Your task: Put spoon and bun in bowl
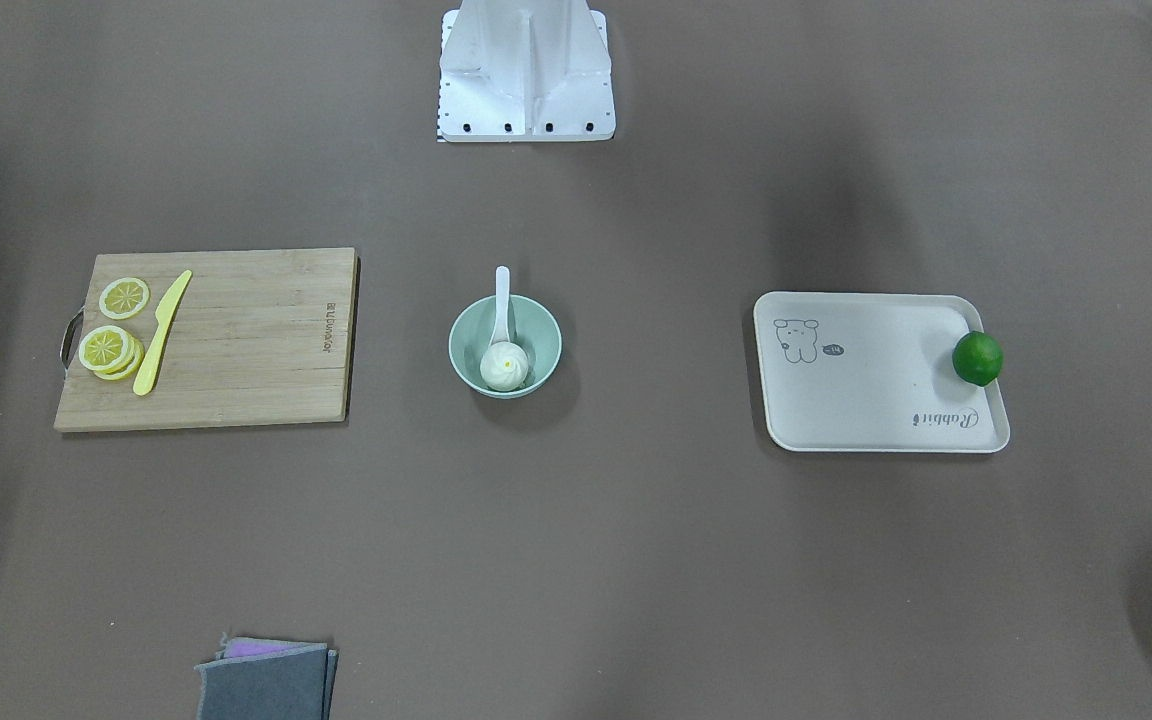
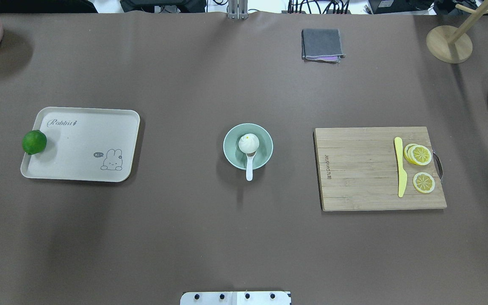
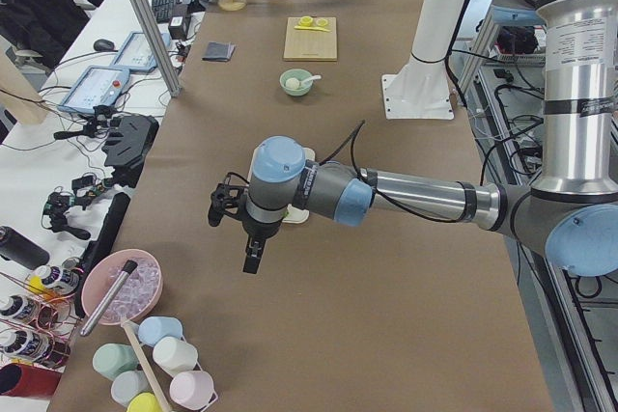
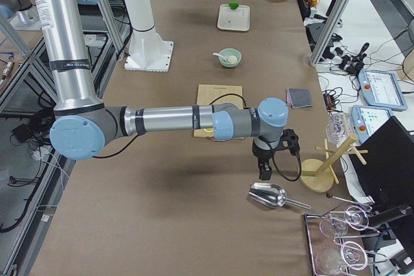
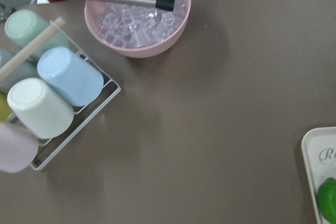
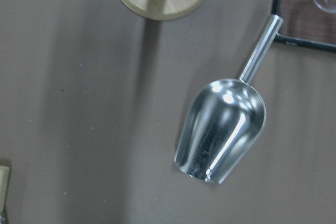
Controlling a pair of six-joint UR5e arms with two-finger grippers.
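Both spoon (image 2: 249, 168) and bun (image 2: 248, 143) lie in the bowl (image 2: 228, 148). The spoon's handle juts over the rim, so a knock could flip it out. The left gripper (image 3: 253, 254) and right gripper (image 4: 264, 167) hang well away at opposite ends of the table (image 2: 142, 237) — whether their fingers are parted or closed, I cannot tell.

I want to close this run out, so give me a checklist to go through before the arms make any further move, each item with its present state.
1. The bun inside the bowl: ok, it sits within the rim.
2. The spoon in the bowl: ok, scoop end inside by the bun, handle over the rim.
3. The bowl upright: ok.
4. The left gripper away from the bowl: ok, it hangs at the table's end.
5. The right gripper away from the bowl: ok, it hangs near the metal scoop.
6. Both grippers open and empty: empty ok, open cannot tell.
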